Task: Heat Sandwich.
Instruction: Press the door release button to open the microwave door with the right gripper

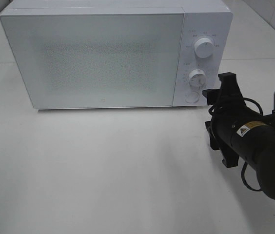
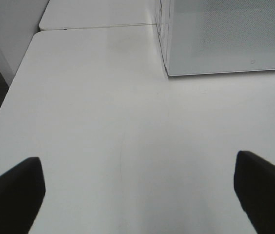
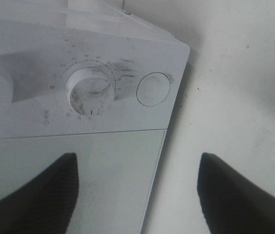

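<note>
The sandwich is out of view in every frame. A white microwave (image 1: 93,58) stands at the back of the table with its door shut. My right gripper (image 1: 225,121) hovers open just right of the microwave's control panel, close to the round button (image 1: 192,97) at the panel's bottom. In the right wrist view the gripper (image 3: 140,195) faces the lower dial (image 3: 89,90) and the button (image 3: 153,88), with nothing between its fingers. My left gripper (image 2: 137,195) is open over bare table, off the microwave's (image 2: 230,39) left front corner.
Two dials, an upper one (image 1: 204,48) and a lower one (image 1: 196,77), sit on the microwave's right panel. The white table (image 1: 103,170) stretches in front of the microwave. Its left edge (image 2: 10,97) drops to a dark floor.
</note>
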